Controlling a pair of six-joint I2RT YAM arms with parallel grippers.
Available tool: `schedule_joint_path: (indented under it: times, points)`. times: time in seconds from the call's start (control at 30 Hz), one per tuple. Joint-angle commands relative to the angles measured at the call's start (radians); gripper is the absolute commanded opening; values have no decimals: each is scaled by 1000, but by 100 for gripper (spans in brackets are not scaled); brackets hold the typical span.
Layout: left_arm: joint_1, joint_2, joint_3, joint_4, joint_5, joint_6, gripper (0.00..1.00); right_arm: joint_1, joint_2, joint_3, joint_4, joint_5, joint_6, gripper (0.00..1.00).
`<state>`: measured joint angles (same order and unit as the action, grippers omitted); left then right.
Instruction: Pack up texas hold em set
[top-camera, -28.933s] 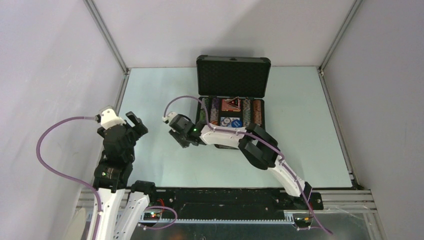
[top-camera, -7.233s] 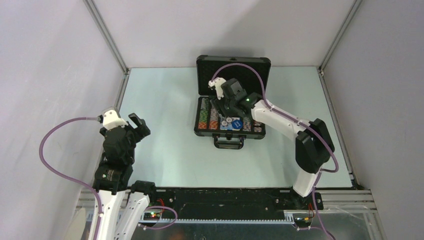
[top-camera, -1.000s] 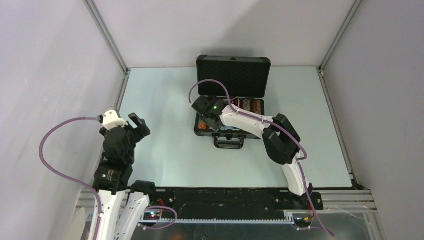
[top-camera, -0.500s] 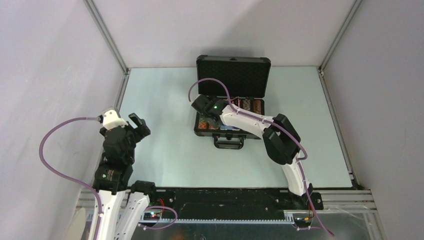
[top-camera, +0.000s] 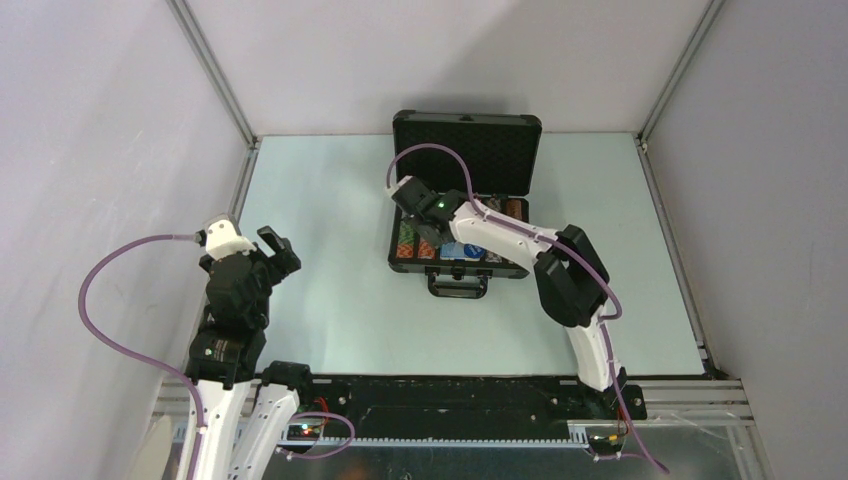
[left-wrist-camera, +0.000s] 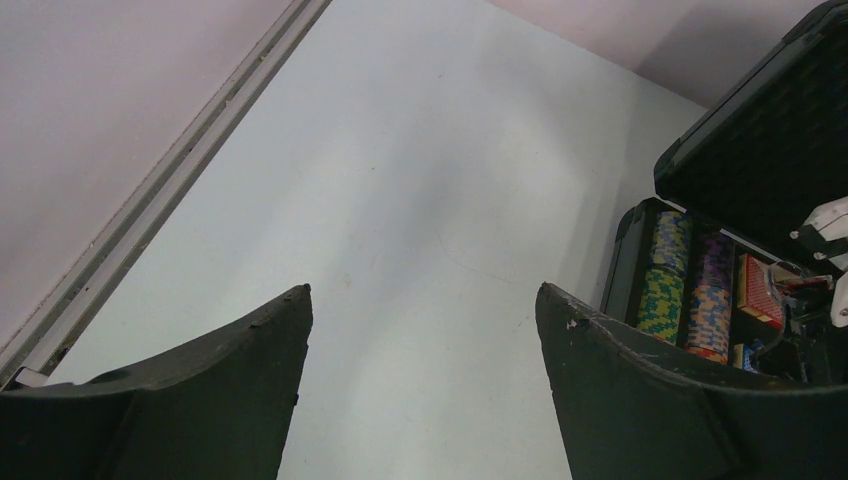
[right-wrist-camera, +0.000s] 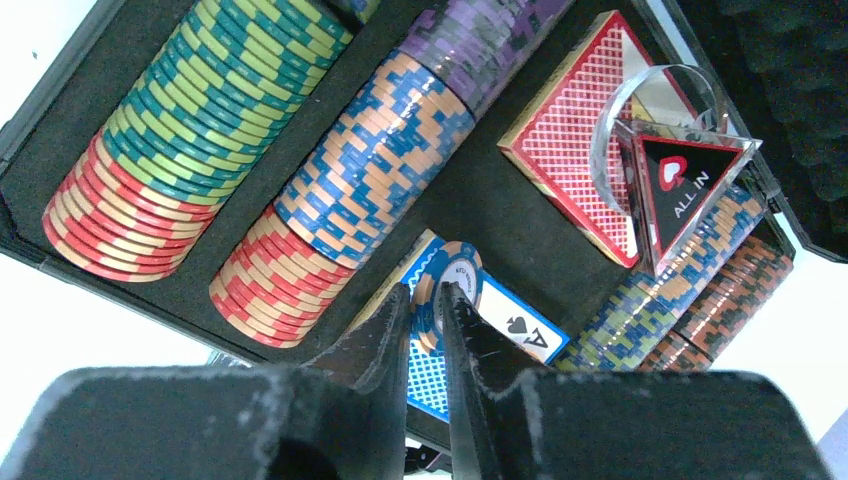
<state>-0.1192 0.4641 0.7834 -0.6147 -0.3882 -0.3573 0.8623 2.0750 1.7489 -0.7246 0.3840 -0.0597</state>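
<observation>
right jaws narrowed since, seemingly pinching orange button (right-wrist-camera: 462, 275) in case (top-camera: 466, 150).

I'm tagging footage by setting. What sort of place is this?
Probably a robotics lab test cell: plain walls held by aluminium framing, a left arm and right arm bolted at the table's near edge, and a poker case staged on it.

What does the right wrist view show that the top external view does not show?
Only the right wrist view: the lettering on the ALL IN marker next to the red card deck, and the right gripper with jaws almost closed at an orange-and-blue button; whether it grips is unclear. Only the top external view: the handle and the left gripper off to the left side. Both: the chip rows and the case lid.
</observation>
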Motion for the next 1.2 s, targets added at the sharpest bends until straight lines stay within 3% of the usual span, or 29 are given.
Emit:
schedule_joint_path:
  times: [0.0,0.7,1.17]
  points:
    - [5,1,-1,24,7,17,87,-29,-49,-5,5,-20,37,5]
    - [4,3,-2,25,7,18,87,-126,-94,-43,18,-70,110,1]
    - [4,5,-3,27,7,18,87,-220,-113,-95,49,-202,170,0]
